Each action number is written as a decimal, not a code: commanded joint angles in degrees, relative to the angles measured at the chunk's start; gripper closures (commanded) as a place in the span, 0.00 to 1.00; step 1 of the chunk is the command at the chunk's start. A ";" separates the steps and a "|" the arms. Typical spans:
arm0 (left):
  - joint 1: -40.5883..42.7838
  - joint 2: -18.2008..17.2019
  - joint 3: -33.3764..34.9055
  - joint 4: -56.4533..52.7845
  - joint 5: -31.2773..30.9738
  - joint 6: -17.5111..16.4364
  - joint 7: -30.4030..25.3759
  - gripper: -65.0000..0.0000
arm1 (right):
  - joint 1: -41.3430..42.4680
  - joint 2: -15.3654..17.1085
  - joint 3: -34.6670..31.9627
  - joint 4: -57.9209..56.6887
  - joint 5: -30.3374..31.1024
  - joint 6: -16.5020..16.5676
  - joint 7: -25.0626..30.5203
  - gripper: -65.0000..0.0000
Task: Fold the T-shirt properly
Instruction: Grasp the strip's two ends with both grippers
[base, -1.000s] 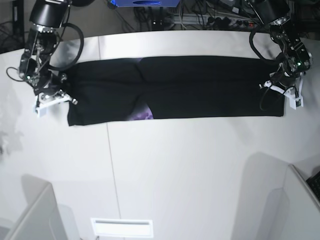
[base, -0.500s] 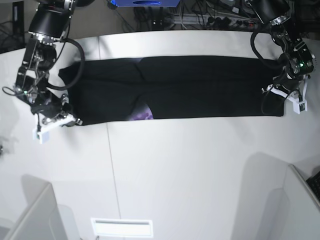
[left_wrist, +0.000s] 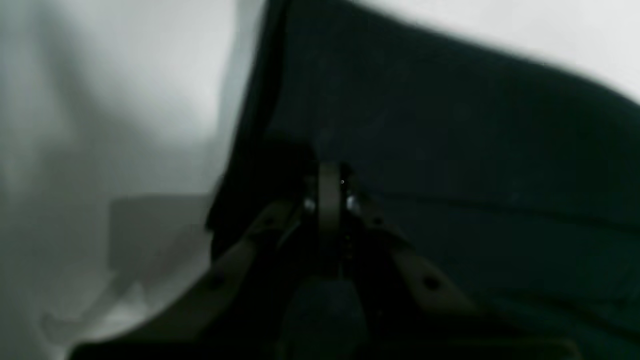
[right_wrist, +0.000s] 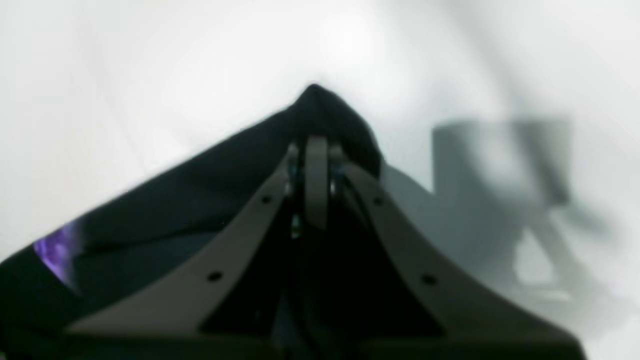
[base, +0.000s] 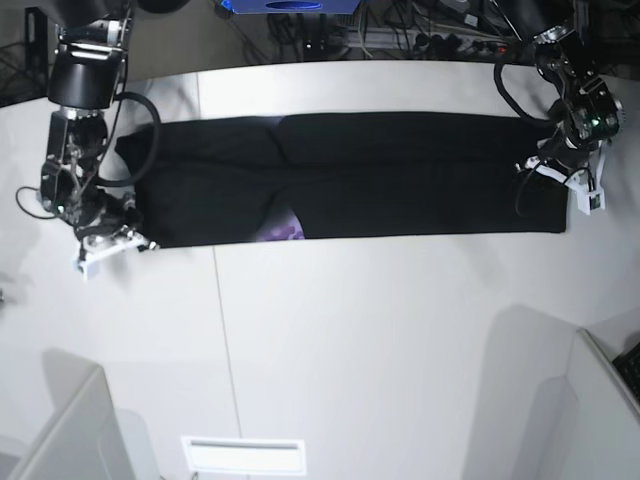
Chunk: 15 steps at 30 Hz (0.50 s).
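The black T-shirt (base: 400, 175) lies as a long folded band across the far half of the white table, with a bit of purple print (base: 291, 229) showing at its near edge. My right gripper (base: 108, 245) is at the band's near left corner. In the right wrist view it (right_wrist: 315, 150) is shut on a peaked corner of the black cloth (right_wrist: 200, 200). My left gripper (base: 578, 190) is at the band's right end. In the left wrist view it (left_wrist: 330, 182) is shut on the cloth's edge (left_wrist: 475, 125).
The white table (base: 350, 330) has a seam line running front to back left of centre. Pale bins stand at the front left (base: 60, 430) and front right (base: 600, 400). A white slotted panel (base: 243, 455) sits at the front edge. Cables and a blue box (base: 290, 5) lie behind the table.
My right gripper has moved toward the table's front at the shirt's left end, reaching the near left corner. My left gripper dipped slightly, then came back up at the right end.
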 joint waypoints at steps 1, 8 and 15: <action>-0.25 -0.98 -0.21 0.95 -0.55 -0.02 -0.94 1.00 | 1.11 1.15 0.26 -0.21 -0.95 -0.39 1.09 1.00; -0.16 -0.98 -0.38 3.15 -1.17 -0.11 -0.59 1.00 | -0.56 1.42 0.79 5.68 -0.60 -0.39 0.03 1.00; 1.25 -0.98 -5.13 11.59 -2.31 -0.46 -0.32 1.00 | -7.07 -0.78 0.79 28.27 -0.60 -0.39 -4.10 1.00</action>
